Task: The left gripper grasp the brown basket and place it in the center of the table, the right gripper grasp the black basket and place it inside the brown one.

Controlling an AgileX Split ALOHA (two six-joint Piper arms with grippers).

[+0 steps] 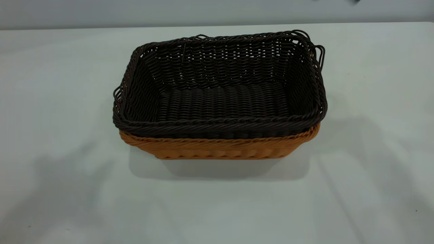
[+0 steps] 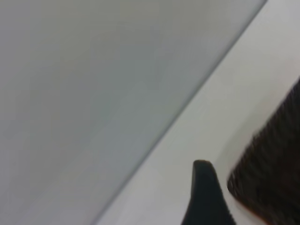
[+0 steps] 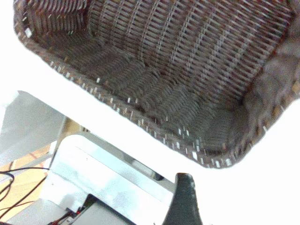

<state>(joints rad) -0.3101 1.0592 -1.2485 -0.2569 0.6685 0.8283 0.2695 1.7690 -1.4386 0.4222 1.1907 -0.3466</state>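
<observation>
The black basket (image 1: 220,98) sits nested inside the brown basket (image 1: 220,149) at the middle of the white table (image 1: 61,101). Only the brown rim and front wall show below the black rim. Only a blurred bit of a gripper shows at the top edge of the exterior view. In the left wrist view one black finger (image 2: 204,192) stands alone over the table, apart from the black basket's side (image 2: 274,168). In the right wrist view one black finger (image 3: 184,197) stands alone, clear of the black basket (image 3: 178,70). Both grippers are open and hold nothing.
The table's far edge meets a grey wall (image 1: 135,13). Beyond a table edge, the right wrist view shows a metal frame (image 3: 93,178) and cables (image 3: 14,183). Bare tabletop lies on all sides of the baskets.
</observation>
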